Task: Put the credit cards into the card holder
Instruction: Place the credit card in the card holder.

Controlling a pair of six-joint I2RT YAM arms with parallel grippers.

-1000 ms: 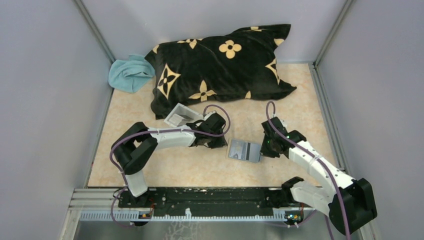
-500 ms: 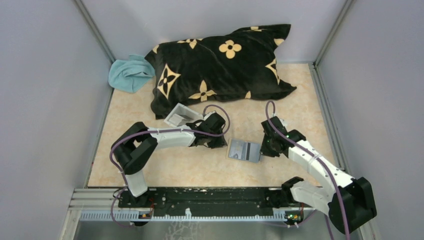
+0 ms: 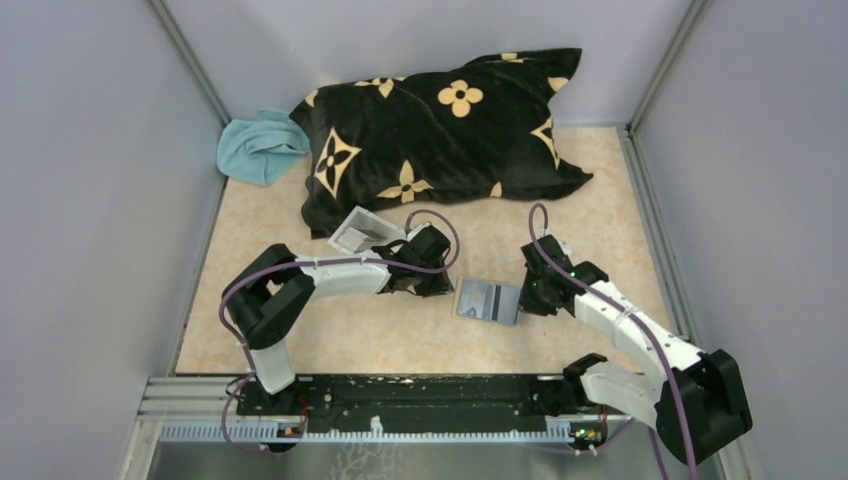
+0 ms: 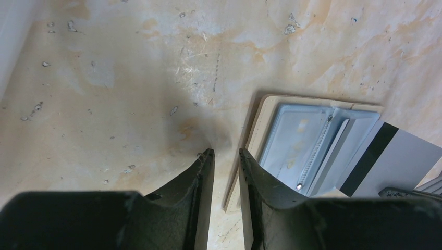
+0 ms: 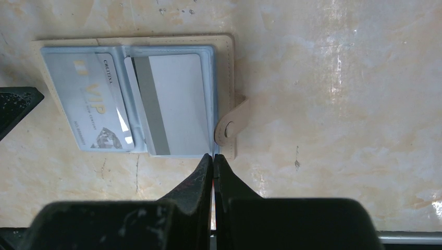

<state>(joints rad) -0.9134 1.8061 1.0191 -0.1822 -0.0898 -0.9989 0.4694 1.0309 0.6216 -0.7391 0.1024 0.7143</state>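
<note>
**striped card part way in, right fingertips at its end**

top view: the card holder [image 3: 487, 300] lies open and flat between your two grippers. the left gripper [image 3: 445, 288] is at one edge of it and the right gripper [image 3: 525, 296] at the opposite edge.

left wrist: your fingers stand a narrow gap apart, with nothing visibly pinched. the holder's tan edge lies just beside the right-hand fingertip and shows low in the gap. i cannot tell whether that finger presses on it. past the fingertips, a striped card [image 4: 396, 161] juts out of the far grey pocket, pointing away from these fingers.

right wrist: your fingers are pressed together and hold nothing. the tips sit at the holder's near edge, just left of the snap tab [image 5: 232, 125] and right in front of the striped card's end. a light blue vip card [image 5: 96, 109] is seated in the pocket ahead and to the left.

my read is that you are pushing the striped card home while the left side steadies the holder. the next move calls for a short, level push along the card's length. keep the tips on the card's edge, not on the tab or cover, and keep the left gripper braced so the holder cannot slide.
</note>
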